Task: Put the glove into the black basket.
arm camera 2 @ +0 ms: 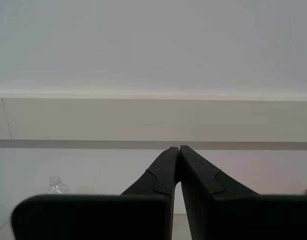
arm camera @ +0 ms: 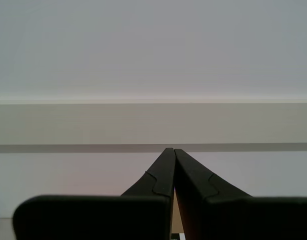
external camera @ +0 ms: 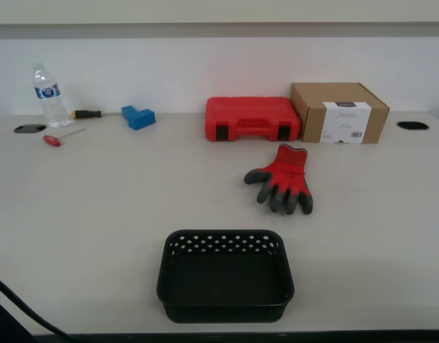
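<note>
The red glove [external camera: 284,179] with dark grey fingers lies flat on the table, cuff toward the wall, fingers toward the front. The black basket [external camera: 173,275] stands near the table's front edge, in front of the glove and toward the exterior view's left of it; nothing shows inside it. My first gripper [arm camera: 170,150] is shut on nothing and points at the far wall. My second gripper [arm camera 2: 179,148] is shut on nothing and points at the wall too. Neither gripper shows in the exterior view, and neither wrist view shows the glove or basket.
A red tool case [external camera: 252,118] and a cardboard box [external camera: 339,112] stand behind the glove. A water bottle [external camera: 47,95], a blue block [external camera: 138,116] and two screwdrivers [external camera: 61,136] lie at the back on the exterior view's left. A dark cable [external camera: 19,307] crosses the front corner.
</note>
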Robot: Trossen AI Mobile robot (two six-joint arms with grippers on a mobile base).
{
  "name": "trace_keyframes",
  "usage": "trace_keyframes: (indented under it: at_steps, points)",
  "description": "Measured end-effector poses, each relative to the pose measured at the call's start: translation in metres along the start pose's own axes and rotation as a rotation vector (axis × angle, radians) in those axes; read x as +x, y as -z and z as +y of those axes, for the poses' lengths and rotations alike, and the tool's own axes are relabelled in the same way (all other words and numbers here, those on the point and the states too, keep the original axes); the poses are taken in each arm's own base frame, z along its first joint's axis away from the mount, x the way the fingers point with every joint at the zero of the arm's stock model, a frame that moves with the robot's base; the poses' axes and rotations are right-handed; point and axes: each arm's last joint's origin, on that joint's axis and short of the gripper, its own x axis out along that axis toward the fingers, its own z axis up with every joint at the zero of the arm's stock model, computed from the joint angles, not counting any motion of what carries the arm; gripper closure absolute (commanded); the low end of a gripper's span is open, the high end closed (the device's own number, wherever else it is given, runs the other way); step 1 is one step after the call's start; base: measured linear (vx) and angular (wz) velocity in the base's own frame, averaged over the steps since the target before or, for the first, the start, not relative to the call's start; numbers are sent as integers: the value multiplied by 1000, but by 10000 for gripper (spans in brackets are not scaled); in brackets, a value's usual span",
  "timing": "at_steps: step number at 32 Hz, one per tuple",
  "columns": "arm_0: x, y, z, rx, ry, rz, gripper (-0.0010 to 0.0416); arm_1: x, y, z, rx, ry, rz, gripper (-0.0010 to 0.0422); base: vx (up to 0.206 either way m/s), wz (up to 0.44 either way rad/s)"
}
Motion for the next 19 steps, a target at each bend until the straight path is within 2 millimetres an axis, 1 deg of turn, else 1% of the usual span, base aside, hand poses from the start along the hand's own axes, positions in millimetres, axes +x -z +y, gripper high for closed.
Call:
trace_keyframes:
  at_steps: [19]
  points:
    - [0,3,0,1,0,32,405,0,0,0,0,0,0,412,0,0]
